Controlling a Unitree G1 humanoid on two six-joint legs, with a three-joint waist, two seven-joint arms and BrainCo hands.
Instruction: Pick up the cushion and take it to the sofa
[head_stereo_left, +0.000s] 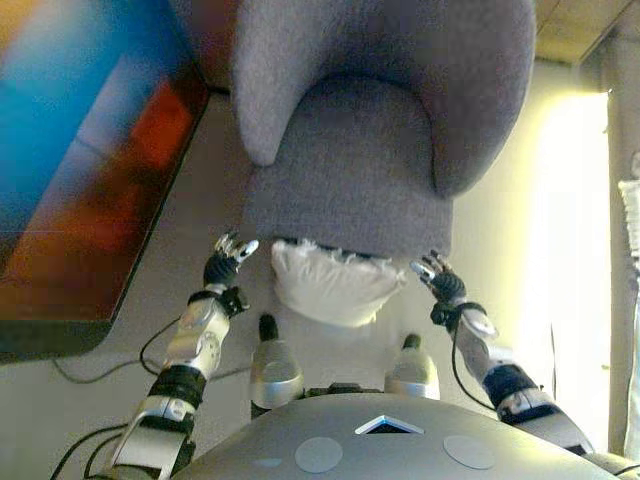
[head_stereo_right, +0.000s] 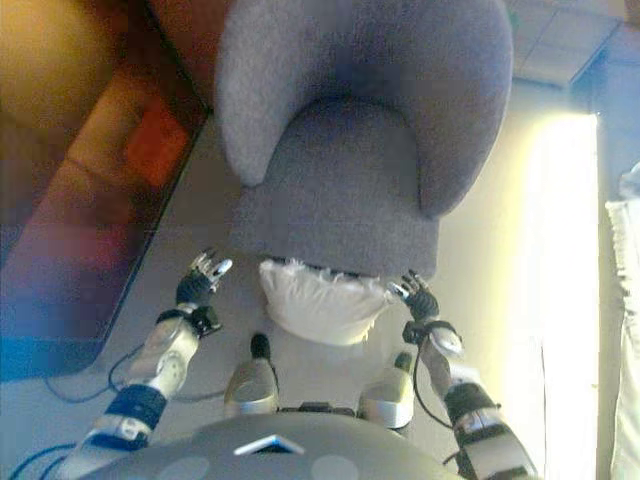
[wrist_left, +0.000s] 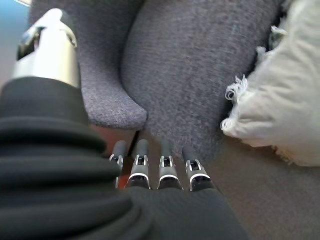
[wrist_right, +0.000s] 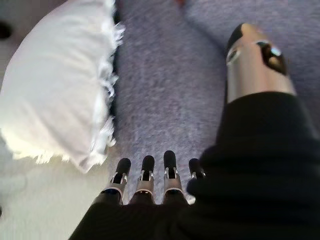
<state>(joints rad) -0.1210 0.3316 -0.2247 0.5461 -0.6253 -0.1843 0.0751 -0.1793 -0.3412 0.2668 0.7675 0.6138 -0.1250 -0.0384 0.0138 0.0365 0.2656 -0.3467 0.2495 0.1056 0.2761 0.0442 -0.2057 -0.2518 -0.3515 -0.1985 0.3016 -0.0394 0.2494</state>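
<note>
A white fringed cushion (head_stereo_left: 332, 284) lies on the floor against the front of a grey upholstered armchair (head_stereo_left: 370, 130). My left hand (head_stereo_left: 228, 262) hovers left of the cushion with fingers straight and holds nothing. My right hand (head_stereo_left: 438, 278) hovers right of it, also open and empty. The cushion also shows in the left wrist view (wrist_left: 285, 95) and in the right wrist view (wrist_right: 60, 90), apart from the fingers (wrist_left: 167, 172) (wrist_right: 145, 175) of each hand. The armchair's seat is bare.
A dark-framed, screen-like panel (head_stereo_left: 90, 170) with blue and orange tones stands to the left. A bright strip of floor (head_stereo_left: 570, 250) runs along the right. A white fringed cloth (head_stereo_left: 630, 220) shows at the right edge.
</note>
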